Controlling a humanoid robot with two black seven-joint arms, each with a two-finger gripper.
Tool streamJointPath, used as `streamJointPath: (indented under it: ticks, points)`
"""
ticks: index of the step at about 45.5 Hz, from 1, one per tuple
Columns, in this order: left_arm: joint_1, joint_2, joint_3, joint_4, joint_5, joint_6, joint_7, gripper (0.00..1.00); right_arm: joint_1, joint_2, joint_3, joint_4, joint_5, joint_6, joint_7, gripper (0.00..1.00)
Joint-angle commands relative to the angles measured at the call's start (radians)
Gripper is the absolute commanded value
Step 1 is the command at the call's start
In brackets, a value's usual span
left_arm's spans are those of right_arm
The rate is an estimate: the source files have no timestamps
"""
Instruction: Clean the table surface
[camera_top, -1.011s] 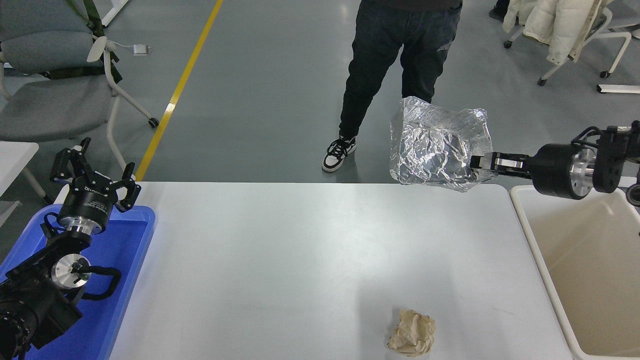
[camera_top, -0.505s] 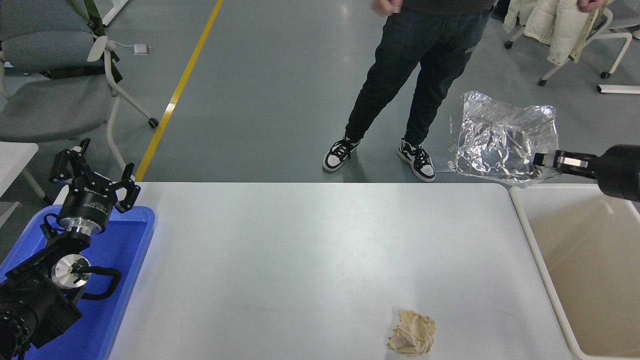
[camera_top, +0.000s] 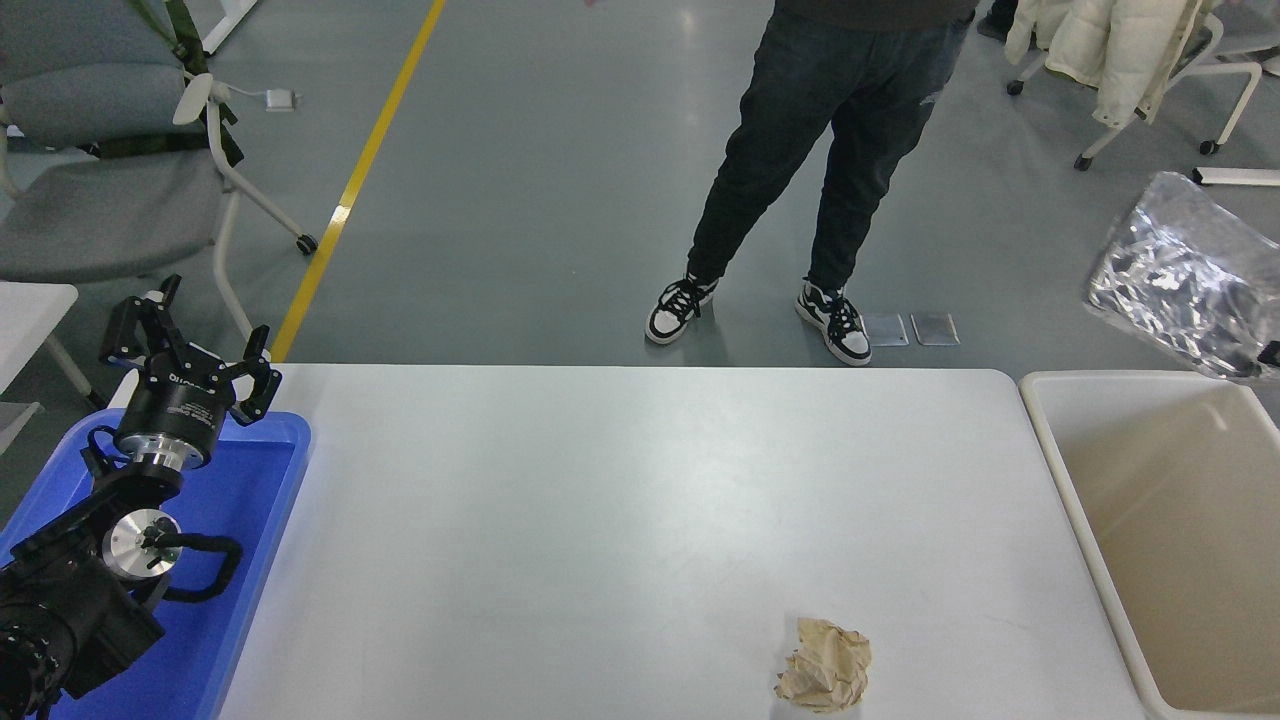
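Note:
The white table surface (camera_top: 620, 500) has a crumpled brown paper ball (camera_top: 823, 678) lying near its front edge. A crinkled silver plastic bag (camera_top: 1185, 275) hangs in the air at the right edge of the picture, above the far rim of the beige bin (camera_top: 1045, 410). Only the tip of my right gripper (camera_top: 1273, 352) shows at the picture's edge, shut on the bag's lower right corner; the rest of the arm is out of view. My left gripper (camera_top: 190, 345) is open, empty and parked over the blue tray (camera_top: 270, 520) at the lower left.
A person in dark trousers (camera_top: 800, 150) stands on the floor just beyond the table's far edge. Grey chairs (camera_top: 110, 180) stand at the far left, and a chair with a white coat (camera_top: 1110, 50) at the far right.
My right arm has swung to the right with the silver bag, from over the table's far right corner to over the beige bin, and has mostly left the picture. The person has shifted stance.

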Motion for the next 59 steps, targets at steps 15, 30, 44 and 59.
streamJointPath:
  ticks: [15, 30, 44, 59]
  points:
    - [0.001, 0.0, 0.0, -0.001, 0.0, 0.0, 0.0, 1.0, -0.463, 0.356, 0.13, -0.625, 0.331, 0.023, 0.002, 0.0]
    - [0.001, 0.0, 0.0, -0.001, 0.0, 0.002, 0.0, 1.0, -0.59, 0.566, 0.148, -0.858, 0.386, 0.057, -0.056, 0.0]
    - [0.001, 0.0, 0.0, -0.001, 0.0, 0.002, 0.0, 1.0, -0.621, 0.746, 0.255, -0.933, 0.458, -0.01, -0.147, 0.0]
    - [0.001, 0.0, 0.0, -0.001, 0.0, 0.003, 0.0, 1.0, -0.61, 0.818, 0.3, -0.932, 0.459, -0.104, -0.168, 0.0]
